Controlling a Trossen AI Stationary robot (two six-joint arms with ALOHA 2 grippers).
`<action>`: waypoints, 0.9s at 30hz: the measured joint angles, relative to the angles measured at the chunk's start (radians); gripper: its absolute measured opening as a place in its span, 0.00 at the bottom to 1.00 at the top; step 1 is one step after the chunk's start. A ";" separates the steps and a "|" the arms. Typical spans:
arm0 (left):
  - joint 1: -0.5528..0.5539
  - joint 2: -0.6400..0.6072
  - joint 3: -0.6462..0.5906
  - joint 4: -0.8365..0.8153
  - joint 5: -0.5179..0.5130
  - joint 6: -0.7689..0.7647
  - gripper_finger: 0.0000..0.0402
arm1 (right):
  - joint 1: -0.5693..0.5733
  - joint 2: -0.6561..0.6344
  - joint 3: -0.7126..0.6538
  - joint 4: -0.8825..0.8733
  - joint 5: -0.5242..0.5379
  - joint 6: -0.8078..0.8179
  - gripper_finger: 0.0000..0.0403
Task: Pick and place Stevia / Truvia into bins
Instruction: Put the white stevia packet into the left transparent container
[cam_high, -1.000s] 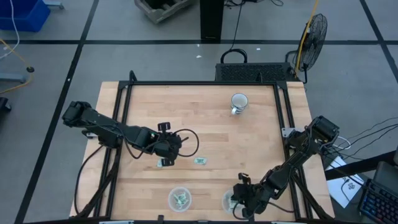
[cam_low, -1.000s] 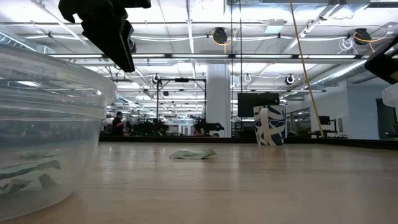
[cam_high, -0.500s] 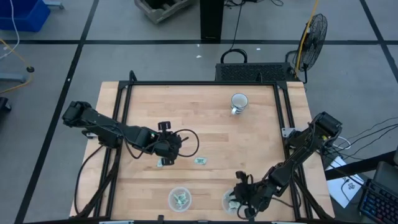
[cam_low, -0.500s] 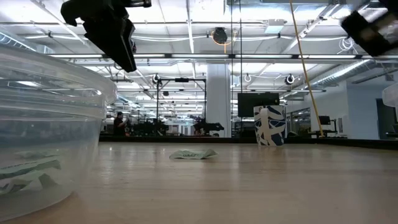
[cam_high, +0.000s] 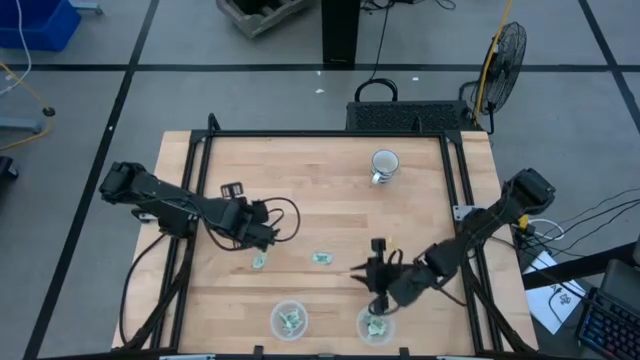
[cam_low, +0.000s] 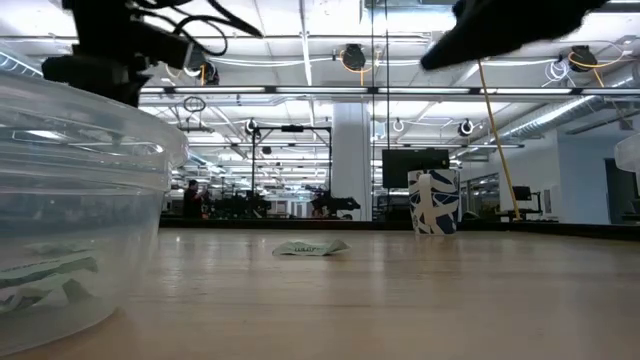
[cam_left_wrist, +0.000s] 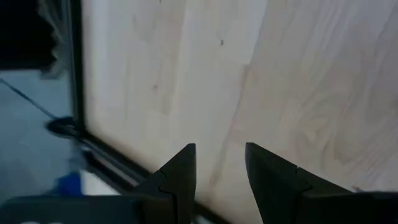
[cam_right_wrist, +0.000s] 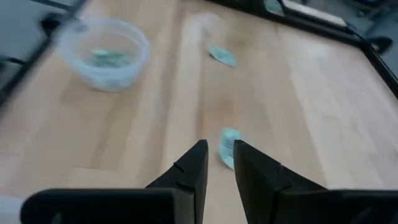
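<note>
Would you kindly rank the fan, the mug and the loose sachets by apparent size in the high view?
1. Fan
2. Mug
3. The two loose sachets and, which look about equal in size.

Your left gripper (cam_high: 262, 214) hung over the table's left half, its fingers (cam_left_wrist: 180, 177) a small gap apart. Your right gripper (cam_high: 362, 269) reached toward the middle, fingers (cam_right_wrist: 194, 168) nearly together, with nothing between them.

A white mug (cam_high: 385, 164) stands on the wooden table (cam_high: 420, 215), a fan (cam_high: 503, 52) beyond.
</note>
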 joint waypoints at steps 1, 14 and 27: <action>-0.001 -0.016 -0.025 0.017 0.011 -0.023 0.36 | -0.014 0.000 -0.012 -0.001 0.000 0.001 0.17; -0.019 -0.161 -0.535 0.892 0.522 -0.069 0.36 | -0.136 0.001 -0.146 0.155 -0.002 -0.050 0.17; -0.011 -0.161 -0.592 1.009 0.565 -0.134 0.36 | -0.166 0.001 -0.212 0.295 -0.002 -0.072 0.17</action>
